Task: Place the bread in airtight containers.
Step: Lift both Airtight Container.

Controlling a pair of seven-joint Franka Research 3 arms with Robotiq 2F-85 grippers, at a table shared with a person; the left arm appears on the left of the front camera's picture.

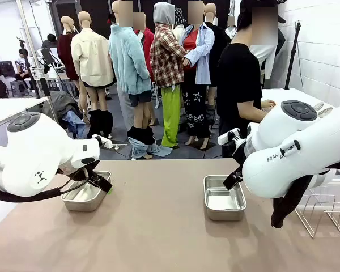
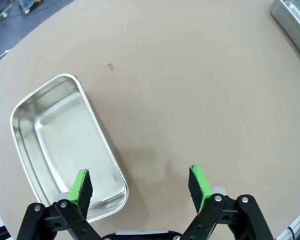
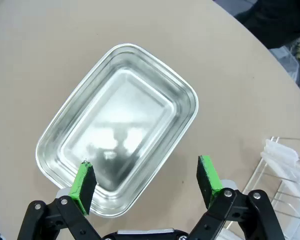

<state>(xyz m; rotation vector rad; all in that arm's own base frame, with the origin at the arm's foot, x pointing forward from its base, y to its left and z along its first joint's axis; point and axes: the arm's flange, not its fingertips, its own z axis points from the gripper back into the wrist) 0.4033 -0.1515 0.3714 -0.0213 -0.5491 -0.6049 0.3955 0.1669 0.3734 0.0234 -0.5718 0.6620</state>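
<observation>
Both gape wide: left pincer [image 2: 141, 182] partly over the left tin [image 2: 55, 135] (right pincer [image 3: 146, 180] over the right tin [image 3: 120, 125]).

tan table [image 1: 158, 226] filling the foreground. wire rack [image 1: 326, 215] standing upright near the table's right edge, clear plastic piece leaning in it. person in black t-shirt [image 1: 241, 79] standing at the far side, just beside a white table [image 1: 289, 95]. small speck [image 2: 110, 66] lying on the tabletop.
</observation>
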